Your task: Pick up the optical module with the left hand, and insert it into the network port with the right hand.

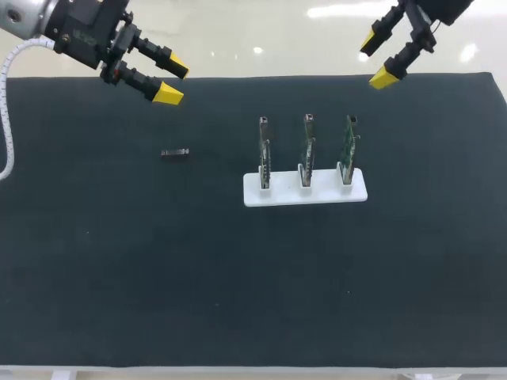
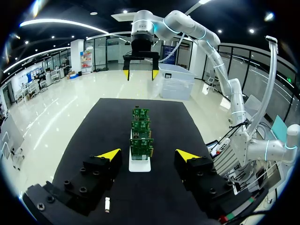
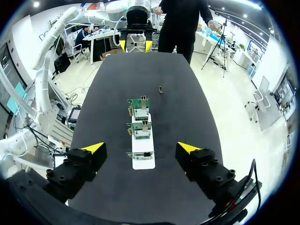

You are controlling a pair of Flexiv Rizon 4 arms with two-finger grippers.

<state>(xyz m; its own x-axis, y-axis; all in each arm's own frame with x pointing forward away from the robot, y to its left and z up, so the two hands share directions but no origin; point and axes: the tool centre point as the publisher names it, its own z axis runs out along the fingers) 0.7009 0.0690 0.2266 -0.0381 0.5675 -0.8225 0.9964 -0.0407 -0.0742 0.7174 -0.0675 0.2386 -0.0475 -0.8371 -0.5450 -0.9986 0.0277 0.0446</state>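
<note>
Black mat (image 1: 158, 277): optical module (image 1: 175, 153) outside left jaws.

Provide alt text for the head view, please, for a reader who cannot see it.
A small optical module lies on the black mat, left of a white holder with three upright circuit boards. The left end effector and right end effector hang open near its far edge.

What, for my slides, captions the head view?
Left gripper and right gripper open; optical module lies apart from white stand holding three circuit boards.
</note>
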